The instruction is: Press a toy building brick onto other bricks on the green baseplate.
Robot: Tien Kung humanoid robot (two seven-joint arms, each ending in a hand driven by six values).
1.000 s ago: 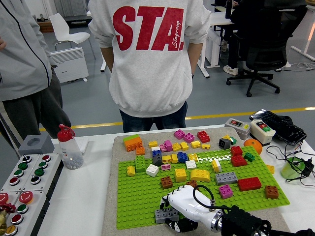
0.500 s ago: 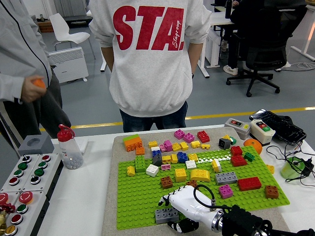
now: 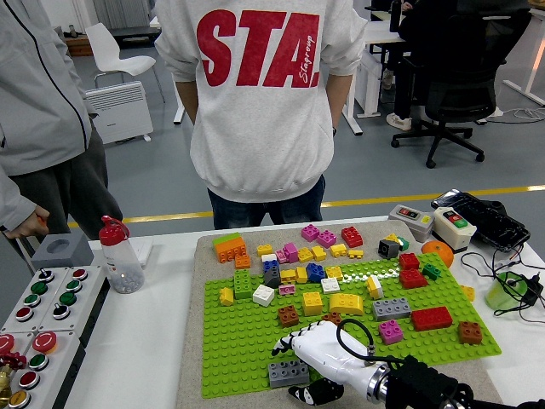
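Grey brick (image 3: 288, 372) is sitting at the green baseplate's (image 3: 247, 341) near edge, long axis running left to right, just left of the right hand (image 3: 311, 354). White fingers (image 3: 289, 342) are hanging loosely spread, gripping nothing. A brown brick (image 3: 289, 316) is lying just beyond. No left hand is showing.

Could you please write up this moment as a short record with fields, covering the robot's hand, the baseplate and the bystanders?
Right hand: over the near edge of the green baseplate, fingers relaxed, holding nothing
Left hand: not in view
Nearest brick: grey brick, on the baseplate just left of the hand
Other bricks: many colours, mostly on the baseplate's far half
Off the plate: water bottle to the left
People: two persons at the far side, not touching the table
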